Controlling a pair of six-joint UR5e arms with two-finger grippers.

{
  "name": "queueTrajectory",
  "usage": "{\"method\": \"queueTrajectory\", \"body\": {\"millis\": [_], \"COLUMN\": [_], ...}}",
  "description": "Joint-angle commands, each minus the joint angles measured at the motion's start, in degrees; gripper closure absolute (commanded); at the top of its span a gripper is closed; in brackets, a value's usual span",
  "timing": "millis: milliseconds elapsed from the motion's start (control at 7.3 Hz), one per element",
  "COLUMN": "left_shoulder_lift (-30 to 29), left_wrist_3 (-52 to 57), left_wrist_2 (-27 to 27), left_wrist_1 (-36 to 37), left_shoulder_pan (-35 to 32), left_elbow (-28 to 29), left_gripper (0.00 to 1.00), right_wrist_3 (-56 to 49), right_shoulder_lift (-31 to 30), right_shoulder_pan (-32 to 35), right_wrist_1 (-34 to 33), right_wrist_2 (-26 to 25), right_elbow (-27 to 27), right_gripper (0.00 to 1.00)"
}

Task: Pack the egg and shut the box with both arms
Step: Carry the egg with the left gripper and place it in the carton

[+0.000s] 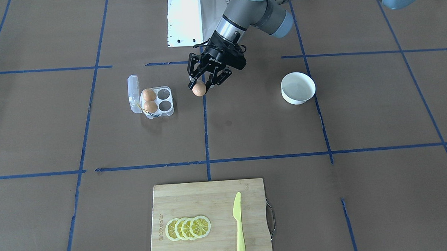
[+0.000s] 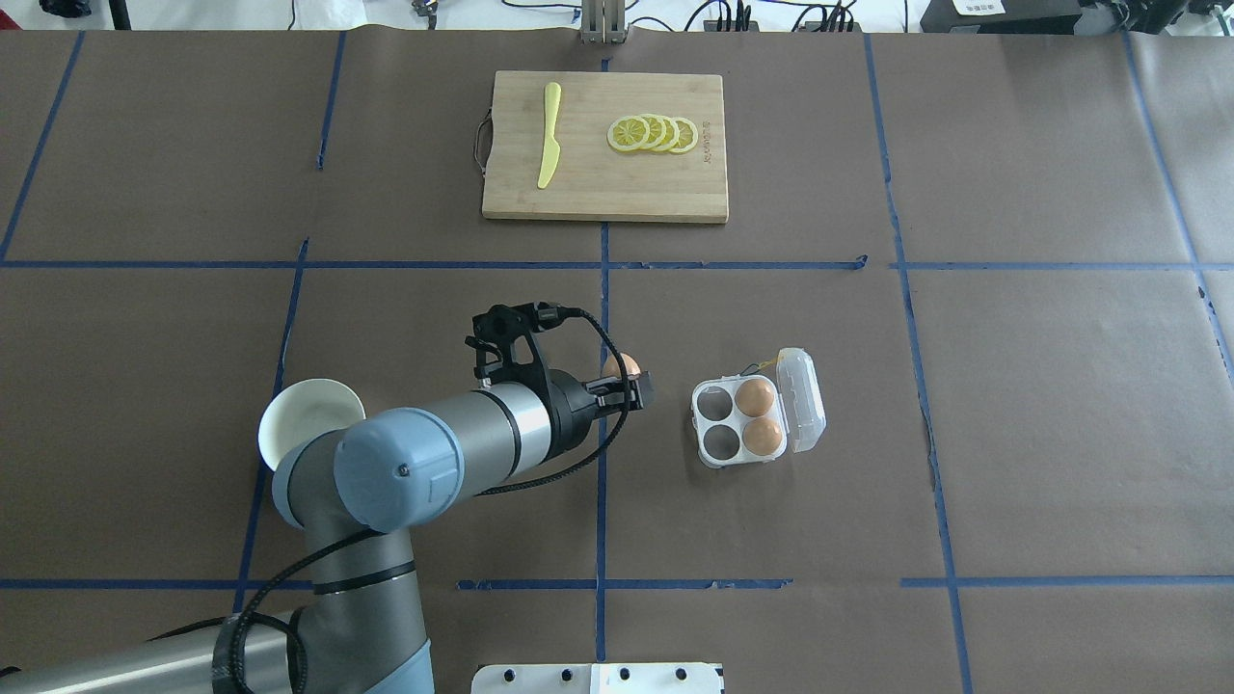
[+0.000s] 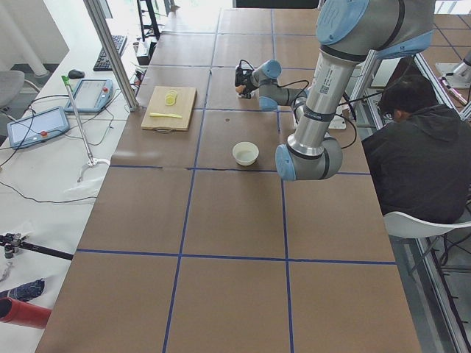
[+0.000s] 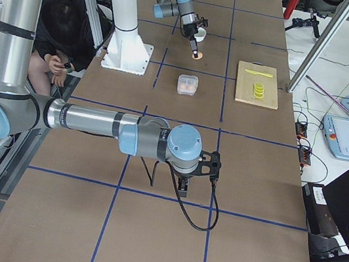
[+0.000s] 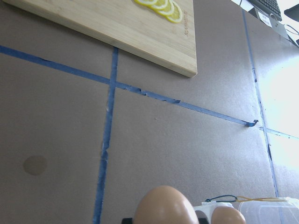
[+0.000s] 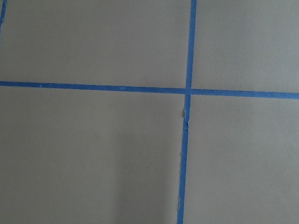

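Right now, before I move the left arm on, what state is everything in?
left end effector, shut on the egg
egg, gripped, not yet in the box
box, lid open, two cups filled, two empty
right end effector, cannot tell open or shut
bowl, upright
knife, lying flat on the cutting board
lemon slices, overlapping in a row
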Motion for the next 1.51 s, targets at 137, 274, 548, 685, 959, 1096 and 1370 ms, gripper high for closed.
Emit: {"method": "queueTrajectory", "body": {"millis": [137, 274, 548, 685, 959, 1096, 1370], "left_shoulder_lift": [-6.75, -9.74, -10.04, -10.65, -11.52, -12.75, -13.03], "left_wrist_3": [10.22, 10.7, 10.79, 10.79, 10.79, 10.79, 10.71], "left_wrist_2": [1.85, 1.85, 1.85, 1.94, 2.29, 2.29, 2.29], "left_wrist_1": [-5.71, -5.8, -5.8, -5.8, -5.8, -5.8, -5.71], "left_shoulder_pan": [2.45, 2.45, 2.54, 2.89, 3.5, 3.59, 3.59], "left_elbow": [6.88, 10.66, 12.01, 13.32, 14.82, 16.83, 16.94], "left_gripper": [1.0, 1.0, 1.0, 1.0, 1.0, 1.0, 0.87], "right_wrist_3": [0.07, 0.07, 0.33, 0.33, 0.33, 0.33, 0.33], "right_shoulder_lift": [0.03, 0.12, 0.73, 0.74, 0.74, 0.74, 0.74], "right_shoulder_pan": [0.09, 0.0, 0.09, 0.09, 0.09, 0.09, 0.09], "right_wrist_1": [-0.14, -0.14, -0.4, -0.4, -0.31, -0.31, -0.23], "right_wrist_2": [0.37, 0.37, 0.37, 0.37, 0.45, 0.37, 0.45], "right_elbow": [0.01, 0.01, 0.01, -0.07, -0.07, -0.07, 0.01], "right_gripper": [0.0, 0.0, 0.0, 0.0, 0.0, 0.0, 0.0]}}
